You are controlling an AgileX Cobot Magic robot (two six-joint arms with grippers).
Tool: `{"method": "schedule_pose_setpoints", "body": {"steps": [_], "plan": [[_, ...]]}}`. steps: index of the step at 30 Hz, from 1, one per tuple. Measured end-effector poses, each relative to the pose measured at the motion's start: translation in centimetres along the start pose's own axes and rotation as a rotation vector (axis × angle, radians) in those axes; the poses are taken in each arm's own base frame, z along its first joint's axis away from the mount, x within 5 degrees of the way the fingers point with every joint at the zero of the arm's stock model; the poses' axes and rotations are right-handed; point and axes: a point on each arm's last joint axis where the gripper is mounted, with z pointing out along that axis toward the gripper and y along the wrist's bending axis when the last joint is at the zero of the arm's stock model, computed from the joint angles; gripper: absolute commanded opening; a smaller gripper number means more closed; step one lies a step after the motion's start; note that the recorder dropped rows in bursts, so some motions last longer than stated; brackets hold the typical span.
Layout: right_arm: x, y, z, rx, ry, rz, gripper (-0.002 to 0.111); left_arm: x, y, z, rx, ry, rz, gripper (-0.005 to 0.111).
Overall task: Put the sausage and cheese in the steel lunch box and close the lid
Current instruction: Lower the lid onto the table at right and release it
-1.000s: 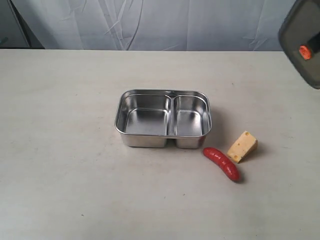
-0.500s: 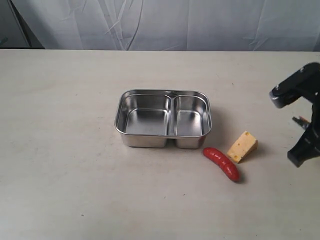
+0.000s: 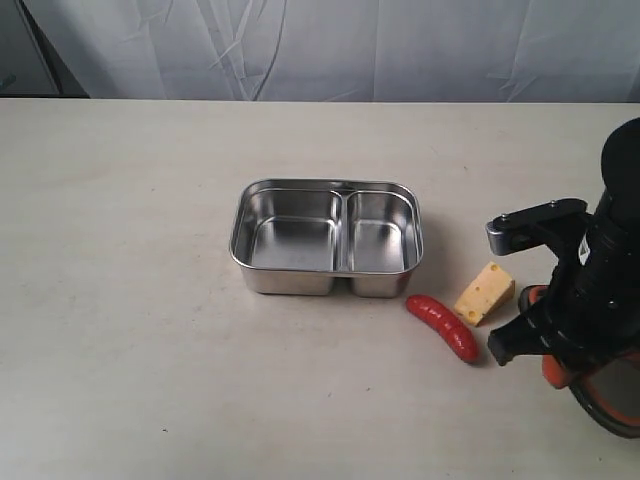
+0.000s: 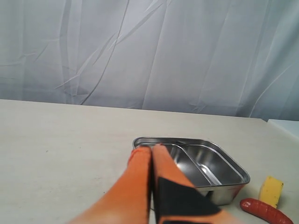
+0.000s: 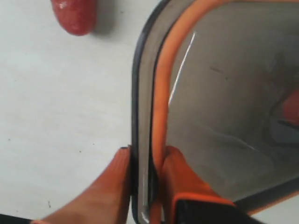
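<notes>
The steel lunch box [image 3: 300, 282] sits uncovered mid-table [image 3: 130, 320], with open table to its left and front. The sausage [image 3: 443, 327] lies off the box's front-right corner, its long axis diagonal and its far end pointing towards the right pincer [image 5: 146, 158]. The cheese [image 3: 485, 292] lies just beside it. The right pincer clamps the lid [image 5: 224, 93] by its edge, right of the sausage. The left pincer [image 4: 150, 151] is closed on nothing

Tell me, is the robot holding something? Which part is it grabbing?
Yes. The right gripper has its fingers pinched on the rim edge of the dark, see-through rectangular lid with the orange seal. The left gripper is shut on nothing.
</notes>
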Motion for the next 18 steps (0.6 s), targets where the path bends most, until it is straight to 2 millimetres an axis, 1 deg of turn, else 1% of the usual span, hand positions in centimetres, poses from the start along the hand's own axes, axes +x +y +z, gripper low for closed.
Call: {"method": "schedule_pose_setpoints", "body": {"steps": [1,2,4,5,6,10,13,16,18], "plan": [[-0.1,0.0,0.1,-0.002,-0.005,0.001,0.038,0.0,0.0,0.0,0.0,0.0,0.0,0.0],[-0.2,0.1,0.1,-0.005,-0.006,0.003,0.046,0.0,0.0,0.0,0.0,0.0,0.0,0.0],[-0.3,0.1,0.3,-0.013,-0.015,0.008,0.056,0.0,0.0,0.0,0.0,0.0,0.0,0.0],[-0.4,0.2,0.3,-0.016,-0.017,0.013,0.059,0.0,0.0,0.0,-0.001,-0.001,0.0,0.0],[-0.4,0.2,0.3,-0.018,-0.017,0.014,0.06,0.0,0.0,0.0,-0.001,-0.001,0.0,0.0],[-0.5,0.5,0.3,-0.05,-0.026,0.031,0.057,0.0,0.0,0.0,-0.001,-0.001,0.0,0.0],[-0.7,1.2,0.2,-0.128,-0.053,0.02,0.055,0.0,0.0,0.0,-0.003,-0.002,0.0,0.0],[-1.3,2.2,0.1,-0.214,-0.118,0.011,0.055,0.0,0.0,0.0,-0.003,-0.002,0.0,0.0],[-1.9,2.8,0.1,-0.225,-0.181,-0.006,0.055,0.0,0.0,0.0,-0.003,-0.002,0.0,0.0]]}}
